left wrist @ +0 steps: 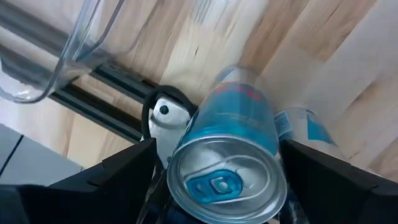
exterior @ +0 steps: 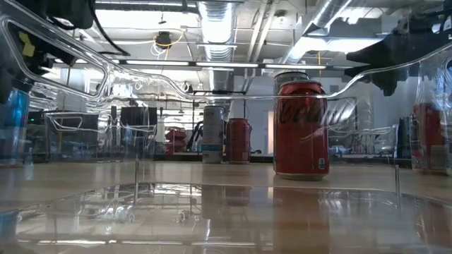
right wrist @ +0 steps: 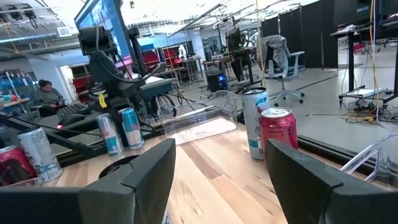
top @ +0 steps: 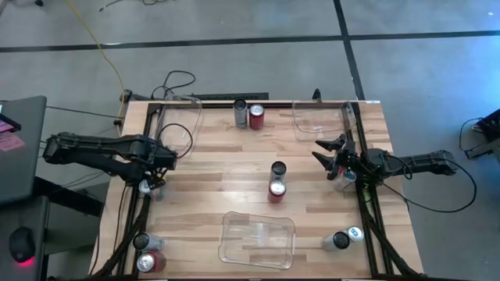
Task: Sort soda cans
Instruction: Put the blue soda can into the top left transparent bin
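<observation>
Nearest us is the front bin point(top: 222, 242), clear and with no can in it. Far left of that bin, at the table's left edge, the left gripper point(top: 151, 185) stands over a silver-blue can point(left wrist: 227, 168). Its jaws are spread on either side of the can, which we judge to be not yet gripped. A second blue can point(left wrist: 305, 127) is just beside it.

Close left of the bin a corner red can point(top: 150, 263) waits with a neighbour. Behind the bin stand a middle red can point(top: 276, 190) and a dark can point(top: 278, 169), with a far pair beyond. Just right of the bin is a black can point(top: 341, 240). Behind and to the right, the right gripper point(top: 320, 153) hovers open and empty.

We judge the sorting barely begun, since the two back bins look empty too. The middle boards give room to move, but the outer cans sit close to the table edges.
</observation>
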{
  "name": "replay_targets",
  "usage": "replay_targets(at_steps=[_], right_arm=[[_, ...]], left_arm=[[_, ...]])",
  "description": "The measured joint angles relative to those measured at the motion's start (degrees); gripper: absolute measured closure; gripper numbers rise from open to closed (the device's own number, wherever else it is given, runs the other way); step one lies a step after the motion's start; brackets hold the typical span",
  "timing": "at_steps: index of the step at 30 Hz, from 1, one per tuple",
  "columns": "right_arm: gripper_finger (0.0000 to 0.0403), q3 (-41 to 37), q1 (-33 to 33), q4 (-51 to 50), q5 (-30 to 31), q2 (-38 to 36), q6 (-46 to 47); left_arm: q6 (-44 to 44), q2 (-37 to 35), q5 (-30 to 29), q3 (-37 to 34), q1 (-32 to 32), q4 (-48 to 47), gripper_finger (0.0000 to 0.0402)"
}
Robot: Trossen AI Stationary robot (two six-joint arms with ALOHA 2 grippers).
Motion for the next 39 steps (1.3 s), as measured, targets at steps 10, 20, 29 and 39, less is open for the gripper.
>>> replay_targets(at_steps=[10,20,29,39], right_arm=[[0.0132,0.0,0.0,-0.1,0.0,0.0,0.6],[0.0133,0.0,0.0,0.0,0.0,0.0,0.7],[0.0133,0.0,0.0,0.8,0.0,0.0,0.7],[0.0133,0.0,0.0,0.7,0.0,0.0,0.6]], left_arm=[[-0.2,0.0,0.3,0.1,0.0,3.6,0.0167],[-3.7,0.1,1.7,2.6,0.0,6.7,0.0167],[-5.6,1.7,1.2,9.4,0.0,7.0,0.0167],[0.6,12.4,-1.4,22.8,4.0,4.0,0.0167]])
